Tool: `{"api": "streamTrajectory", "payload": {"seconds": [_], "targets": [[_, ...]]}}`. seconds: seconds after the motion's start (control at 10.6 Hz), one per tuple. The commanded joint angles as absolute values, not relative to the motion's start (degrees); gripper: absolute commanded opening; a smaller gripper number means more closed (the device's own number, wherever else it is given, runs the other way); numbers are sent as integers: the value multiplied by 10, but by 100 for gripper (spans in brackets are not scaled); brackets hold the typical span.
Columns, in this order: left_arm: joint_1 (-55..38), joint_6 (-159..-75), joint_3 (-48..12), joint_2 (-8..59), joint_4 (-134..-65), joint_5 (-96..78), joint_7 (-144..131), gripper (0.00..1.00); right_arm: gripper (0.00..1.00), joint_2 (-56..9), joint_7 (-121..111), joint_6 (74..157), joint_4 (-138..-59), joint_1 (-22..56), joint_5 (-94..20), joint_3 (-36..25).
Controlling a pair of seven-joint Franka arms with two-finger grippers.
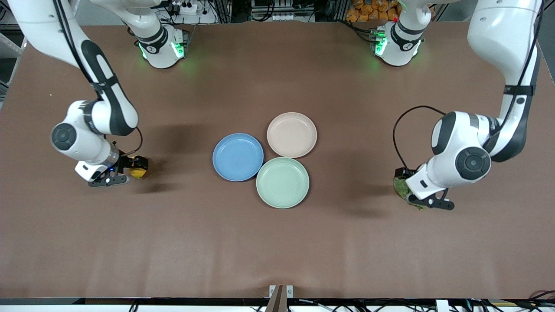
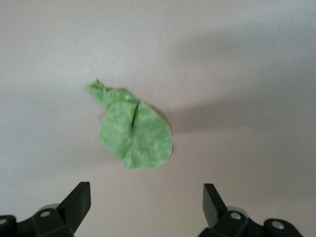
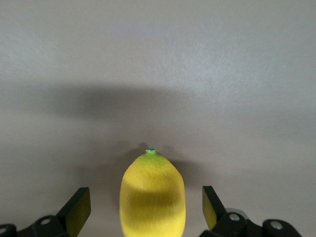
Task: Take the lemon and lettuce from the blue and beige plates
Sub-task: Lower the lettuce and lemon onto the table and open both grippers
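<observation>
A: Where is the lemon (image 1: 138,173)?

B: On the brown table (image 1: 277,242) toward the right arm's end, well apart from the plates. In the front view it sits between the fingers of the right gripper (image 1: 135,168). The right wrist view shows more: both fingers spread wide, clear space on either side of the fruit, so nothing is gripped.

A: And the lettuce (image 2: 133,129)?

B: From the front only a green edge shows, tucked under the left gripper (image 1: 405,187) toward the left arm's end. The left wrist view gives the whole leaf, flat on the table, stem end pointing away from the fingers. Those fingers are spread wide too and the leaf lies apart from them.

A: The plates?

B: Only the front view has them. The blue plate (image 1: 238,156), the beige plate (image 1: 292,134) and a mint-green plate (image 1: 282,182) cluster at mid-table, rims touching or nearly so, the green one nearest the camera. All three are bare.
</observation>
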State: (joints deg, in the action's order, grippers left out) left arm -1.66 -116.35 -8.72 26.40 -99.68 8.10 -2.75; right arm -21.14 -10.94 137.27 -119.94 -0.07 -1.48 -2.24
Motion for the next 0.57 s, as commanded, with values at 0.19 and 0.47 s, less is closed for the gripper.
{"api": "streamTrajectory", "payload": {"seconds": [0.19,0.47], "targets": [[-30,-1263,-54,111,-1206,26,-30,100,100,-174,-112,1187,-1094,-11,-16,-17],[-24,-1270,-54,41,-1241,-3,-29,100,100,-142,-112,1076,-1033,-21,-15,-19]]}}
